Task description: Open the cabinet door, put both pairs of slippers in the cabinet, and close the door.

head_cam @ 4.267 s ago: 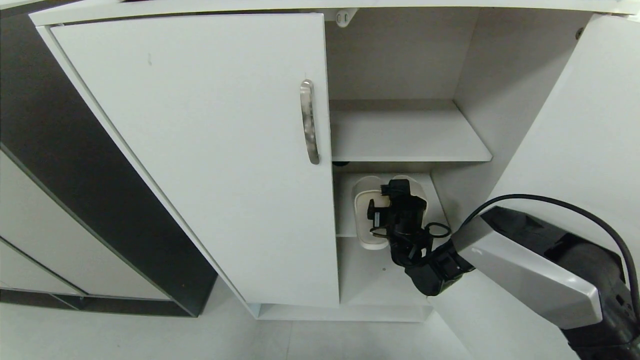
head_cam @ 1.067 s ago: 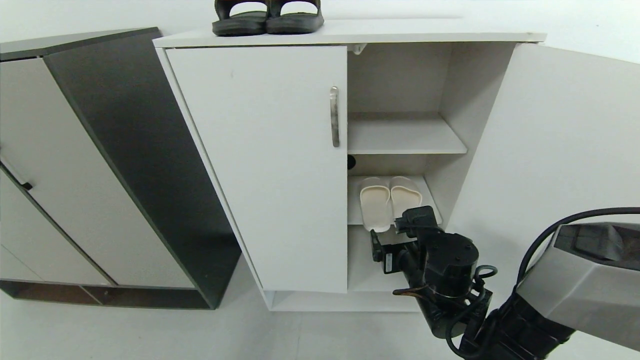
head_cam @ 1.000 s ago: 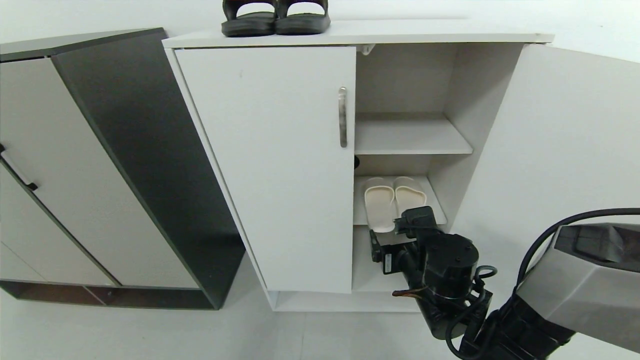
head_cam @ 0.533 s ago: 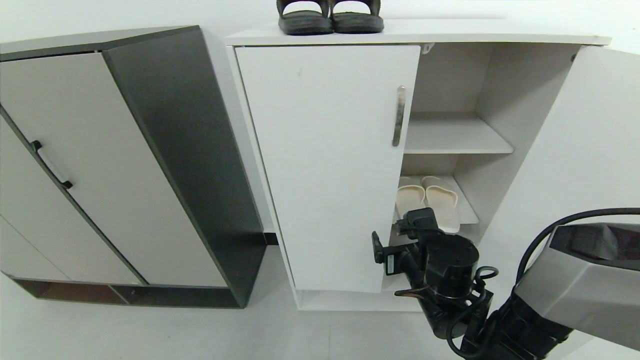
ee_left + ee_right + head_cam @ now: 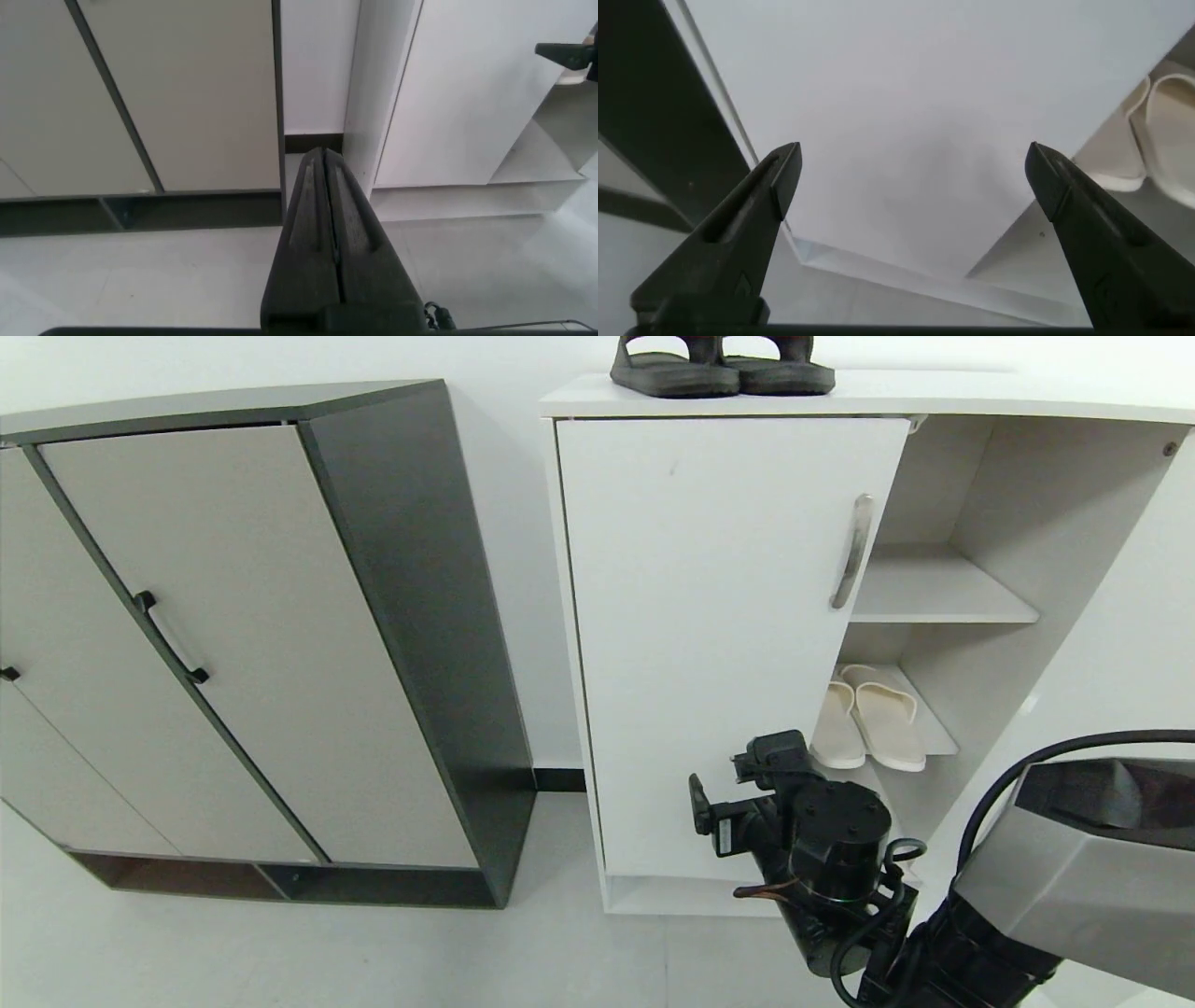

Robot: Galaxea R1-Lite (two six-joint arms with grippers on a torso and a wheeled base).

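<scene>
A cream pair of slippers (image 5: 873, 719) lies on the lower shelf inside the white cabinet (image 5: 934, 588), behind its open right half. A black pair of slippers (image 5: 724, 369) stands on the cabinet's top. The left door (image 5: 728, 644) with its metal handle (image 5: 850, 553) is closed, and the right door (image 5: 1120, 653) is swung open. My right gripper (image 5: 738, 775) hangs open and empty in front of the closed door, low down, apart from the cream slippers (image 5: 1158, 131). Its fingers (image 5: 771, 187) face the door panel. My left gripper (image 5: 324, 215) is shut and empty above the floor.
A dark grey cabinet (image 5: 401, 616) with beige doors and black handles stands to the left of the white one, a narrow gap (image 5: 313, 140) between them. Bare light floor (image 5: 373, 952) lies in front of both. The open right door sits close to my right arm.
The right gripper has let go of the cream slippers on the shelf and drawn back out of the cabinet. The head camera has since swung left, shifting both cabinets rightward in view.
</scene>
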